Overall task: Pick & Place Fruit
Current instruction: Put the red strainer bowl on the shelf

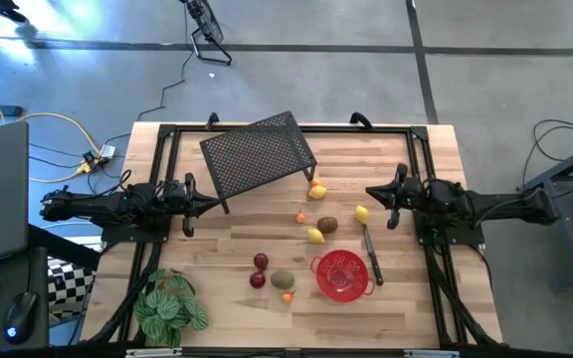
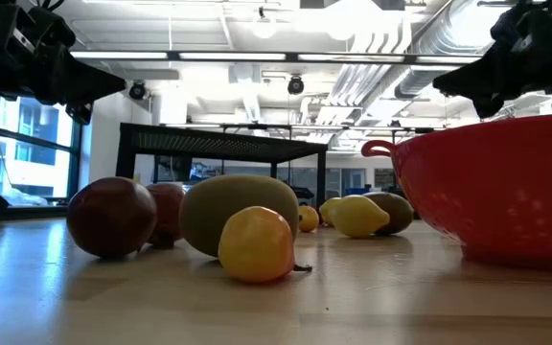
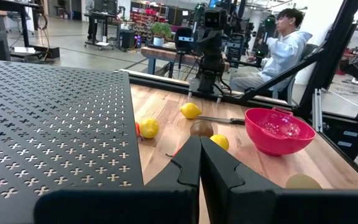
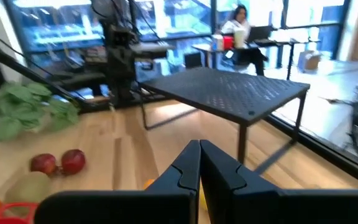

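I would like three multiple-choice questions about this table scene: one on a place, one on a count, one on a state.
1. Where does the red mesh bowl stand?
A. Under the black perforated metal rack
B. On the bare wooden table, near its front edge
C. Beside the green leafy plant

2. How many dark red round fruits lie on the table?
A. Two
B. Four
C. None

3. How are the fingers of the left gripper?
A. Wide open
B. Shut on a lemon
C. Shut, holding nothing

Answers: 1 B, the high view shows the bowl on open wood, clear of the rack. 2 A, two red balls lie close together. 3 C, the left wrist view shows the fingers pressed together, empty.
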